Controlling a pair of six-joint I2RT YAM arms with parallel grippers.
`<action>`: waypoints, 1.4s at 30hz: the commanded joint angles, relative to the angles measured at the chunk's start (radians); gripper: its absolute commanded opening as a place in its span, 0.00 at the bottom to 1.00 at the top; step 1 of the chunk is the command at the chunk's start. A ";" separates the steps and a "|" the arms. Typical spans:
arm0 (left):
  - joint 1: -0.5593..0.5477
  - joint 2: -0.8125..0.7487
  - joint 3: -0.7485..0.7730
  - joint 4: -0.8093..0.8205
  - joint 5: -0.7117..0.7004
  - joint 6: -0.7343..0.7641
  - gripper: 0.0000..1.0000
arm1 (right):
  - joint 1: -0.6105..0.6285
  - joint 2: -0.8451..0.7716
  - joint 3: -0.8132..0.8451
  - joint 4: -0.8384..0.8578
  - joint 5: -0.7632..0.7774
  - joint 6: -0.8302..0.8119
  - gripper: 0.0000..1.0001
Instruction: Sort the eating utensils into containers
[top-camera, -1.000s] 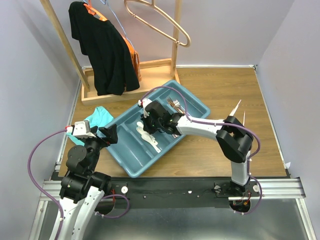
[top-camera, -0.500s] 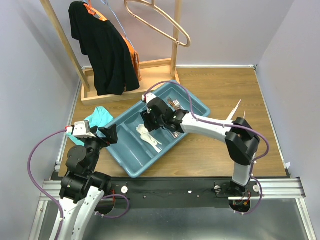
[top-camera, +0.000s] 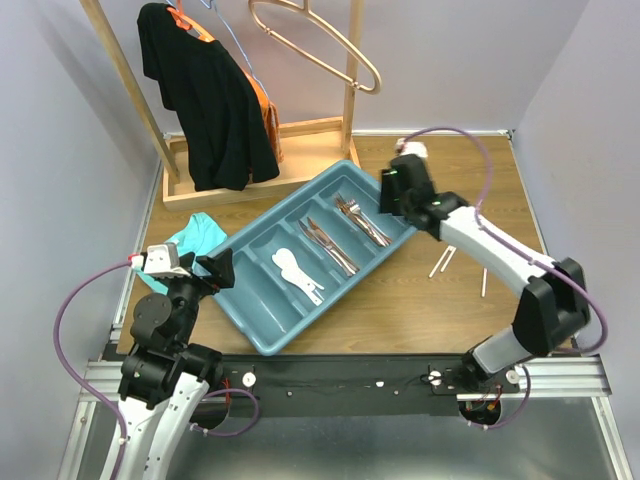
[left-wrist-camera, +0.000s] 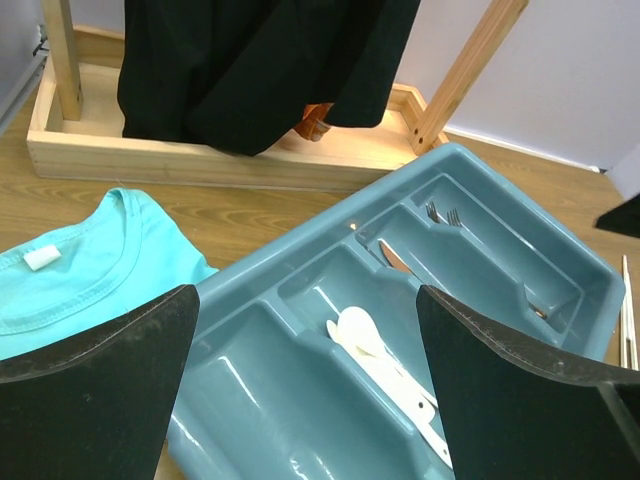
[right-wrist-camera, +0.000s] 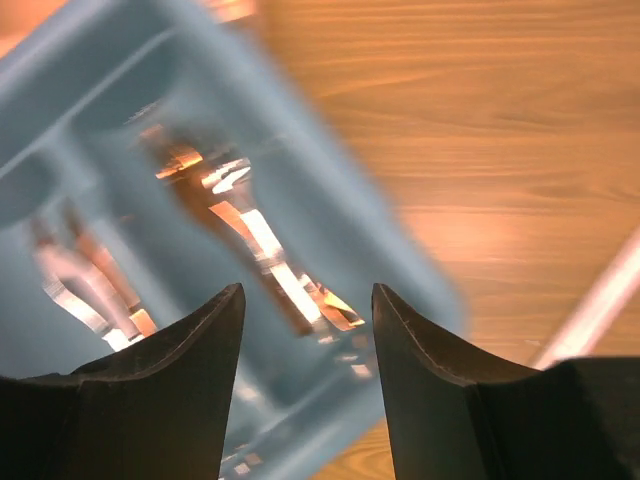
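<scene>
Spoons (top-camera: 297, 272) lie in tray (top-camera: 255, 302); R pincer (right-wrist-camera: 307, 292) now wide, empty, swung to far end.

No readable text, brand or number anywhere; white tag (left-wrist-camera: 42, 257) on teal cloth (left-wrist-camera: 95, 275) illegible

In the right wrist view, blur smears the cutlery tray (right-wrist-camera: 330, 190) and the coppery forks (right-wrist-camera: 265, 245) in it. Their tines cannot be made out, and one of the chopsticks (right-wrist-camera: 600, 300) is only a pale streak at the right edge. In the left wrist view, the left gripper (left-wrist-camera: 305, 290) covers the tray's near end and part of the teal shirt (left-wrist-camera: 90, 270), and the right edge cuts off the chopsticks. From above, the right gripper (top-camera: 392, 192) hides its own fingertips.
</scene>
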 joint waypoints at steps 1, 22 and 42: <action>0.009 -0.026 0.004 0.014 0.008 0.015 0.99 | -0.196 -0.108 -0.109 -0.069 0.043 0.040 0.62; -0.001 -0.105 0.005 0.000 -0.017 0.017 0.99 | -0.833 -0.158 -0.439 -0.025 -0.181 0.217 0.57; -0.005 -0.135 0.007 -0.005 -0.023 0.017 0.99 | -0.853 -0.063 -0.516 0.020 -0.125 0.203 0.45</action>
